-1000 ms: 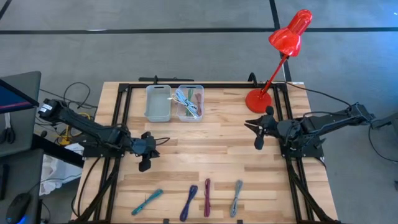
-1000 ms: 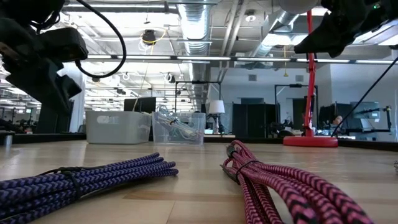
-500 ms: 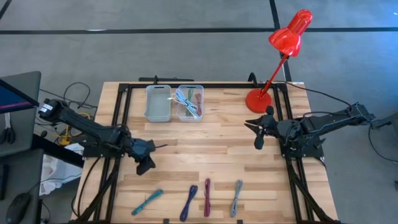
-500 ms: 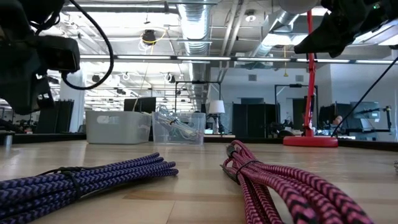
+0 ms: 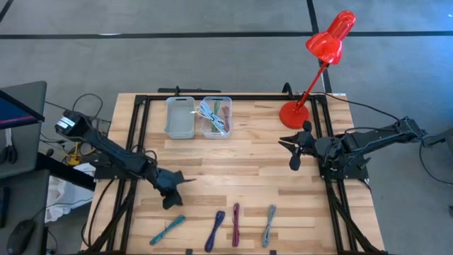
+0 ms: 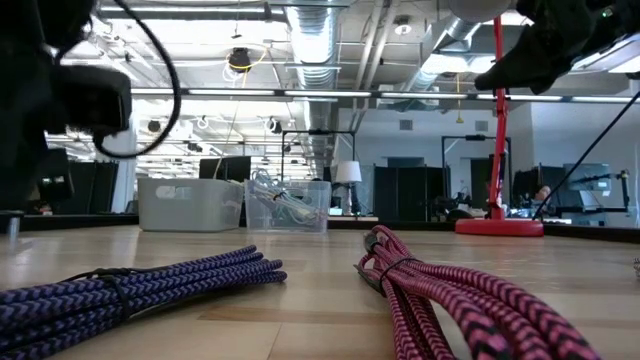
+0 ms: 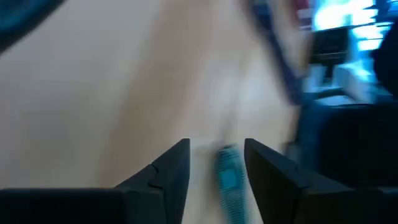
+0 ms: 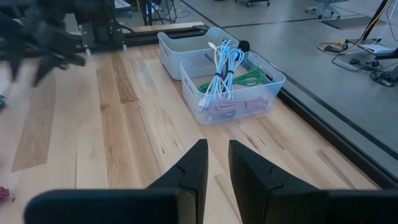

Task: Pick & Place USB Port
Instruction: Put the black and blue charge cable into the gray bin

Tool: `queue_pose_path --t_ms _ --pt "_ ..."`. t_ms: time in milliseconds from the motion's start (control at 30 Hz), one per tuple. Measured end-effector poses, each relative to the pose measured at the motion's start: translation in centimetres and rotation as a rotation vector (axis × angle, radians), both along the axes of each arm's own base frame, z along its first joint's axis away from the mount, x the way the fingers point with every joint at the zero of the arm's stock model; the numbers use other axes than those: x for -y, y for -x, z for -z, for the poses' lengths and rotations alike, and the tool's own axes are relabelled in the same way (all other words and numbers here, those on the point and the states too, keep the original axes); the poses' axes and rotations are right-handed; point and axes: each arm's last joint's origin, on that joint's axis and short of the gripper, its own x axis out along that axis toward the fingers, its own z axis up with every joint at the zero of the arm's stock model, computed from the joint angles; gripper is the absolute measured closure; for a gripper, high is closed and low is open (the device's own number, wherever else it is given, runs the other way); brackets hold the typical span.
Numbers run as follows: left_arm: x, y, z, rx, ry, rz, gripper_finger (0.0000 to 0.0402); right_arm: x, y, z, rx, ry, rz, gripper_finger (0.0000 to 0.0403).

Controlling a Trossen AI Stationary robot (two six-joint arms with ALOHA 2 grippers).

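Observation:
Several bundled USB cables lie in a row near the table's near edge: teal (image 5: 167, 229), purple (image 5: 215, 230), magenta (image 5: 236, 224) and grey-blue (image 5: 269, 225). My left gripper (image 5: 173, 190) hovers open just beyond the teal cable's far end. In the left wrist view that cable's end (image 7: 227, 177) shows between the gripper's (image 7: 217, 155) fingers, farther off and untouched. My right gripper (image 5: 291, 150) waits at the right side, its fingers (image 8: 217, 165) close together and holding nothing. A clear bin (image 5: 216, 117) at the far edge holds white, green and pink cables.
An empty grey bin (image 5: 180, 117) stands left of the clear bin. A red desk lamp's base (image 5: 292, 113) sits at the far right, its head leaning out beyond the table. Bare wood lies between the bins and the row of cables.
My left gripper has gone toward the table's near edge and a little to the right, coming close to the teal cable. The cables and my right arm have kept still.

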Motion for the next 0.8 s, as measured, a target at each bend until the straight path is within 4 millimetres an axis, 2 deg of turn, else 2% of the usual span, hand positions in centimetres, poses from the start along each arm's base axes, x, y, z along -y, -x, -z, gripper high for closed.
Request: queue_pose_path --t_ms 100,333,500,800 --pt "1.2 -0.2 -0.1 0.030 0.058 0.027 0.0241 0.0 0.0 0.0 -0.001 0.000 0.000 0.0345" --pt "2.7 0.3 1.4 -0.119 0.096 0.028 0.0238 0.0 0.0 0.0 -0.002 0.000 0.000 0.0345" --pt "3.0 0.3 2.2 -0.188 0.104 -0.004 0.0238 0.0 0.0 0.0 -0.002 0.000 -0.001 0.0345" --pt "3.4 -0.2 2.5 -0.168 0.132 -0.003 0.0238 0.0 0.0 0.0 -0.001 -0.001 -0.004 0.0345"
